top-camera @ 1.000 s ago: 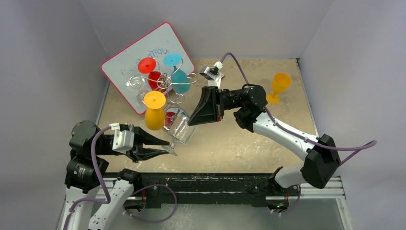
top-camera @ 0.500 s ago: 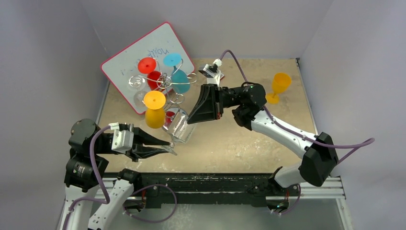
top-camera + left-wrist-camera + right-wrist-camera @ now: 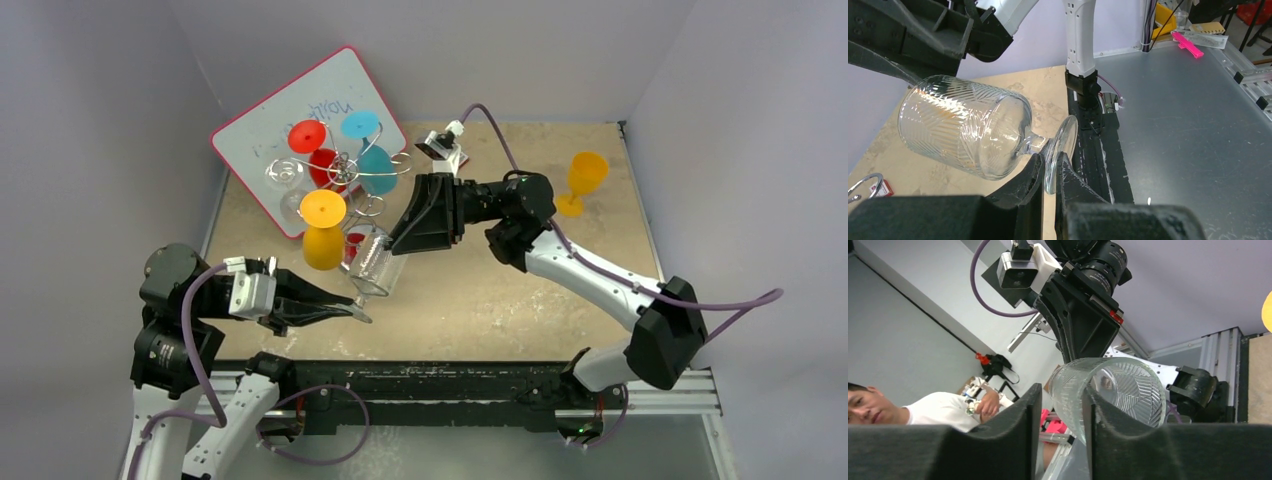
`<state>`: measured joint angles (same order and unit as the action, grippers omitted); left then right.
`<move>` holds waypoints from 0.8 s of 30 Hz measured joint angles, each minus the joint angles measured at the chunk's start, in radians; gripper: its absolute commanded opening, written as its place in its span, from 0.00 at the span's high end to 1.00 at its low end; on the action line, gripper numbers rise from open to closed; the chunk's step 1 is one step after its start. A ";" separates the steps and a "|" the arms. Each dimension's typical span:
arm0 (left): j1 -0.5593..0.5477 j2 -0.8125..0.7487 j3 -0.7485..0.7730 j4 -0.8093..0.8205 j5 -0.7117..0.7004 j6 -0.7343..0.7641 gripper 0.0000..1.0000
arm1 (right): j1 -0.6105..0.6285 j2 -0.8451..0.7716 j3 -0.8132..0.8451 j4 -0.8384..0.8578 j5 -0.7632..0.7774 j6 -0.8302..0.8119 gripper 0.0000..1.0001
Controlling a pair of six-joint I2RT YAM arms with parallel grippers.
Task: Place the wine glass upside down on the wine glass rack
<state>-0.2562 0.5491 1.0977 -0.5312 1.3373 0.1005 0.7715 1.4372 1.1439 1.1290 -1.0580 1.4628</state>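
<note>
A clear, ribbed wine glass hangs in the air over the table, tilted on its side, just in front of the wine glass rack.

Your left hand is closed on the glass's flat foot. The wrist view shows the disc pinched edge-on between its two fingers, right beside the stem.

Your right hand has its fingers partly apart and straddling the bowl's rim, one inside and one outside. A sliver of gap shows at one finger, so it does not look clamped yet.

The rack stands at the back left, by a pink-framed whiteboard. Red, teal and orange glasses already hang from it, feet up. A yellow glass stands apart on the table at the right.

The task looks roughly half done. The glass is lifted and near the rack, in what reads as a hand-to-hand transfer. It has not been turned fully upside down, and its foot has not been slid onto a free wire arm.
</note>
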 measured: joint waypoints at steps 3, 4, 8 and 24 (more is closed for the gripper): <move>0.000 0.003 0.003 -0.014 -0.006 0.007 1.00 | 0.001 -0.025 -0.001 -0.048 0.010 -0.041 0.47; 0.000 0.003 0.005 -0.017 -0.008 0.011 1.00 | 0.001 -0.037 -0.001 -0.073 0.017 -0.062 0.44; 0.000 0.003 0.011 -0.028 -0.013 0.024 1.00 | 0.001 -0.105 -0.003 -0.208 0.056 -0.160 0.34; 0.000 0.013 0.056 -0.085 -0.108 0.050 1.00 | 0.002 -0.297 -0.003 -0.721 0.349 -0.579 0.36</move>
<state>-0.2558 0.5621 1.1538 -0.6163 1.2293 0.1509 0.7734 1.1404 1.1408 0.4076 -0.7086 0.8837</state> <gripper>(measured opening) 0.060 0.684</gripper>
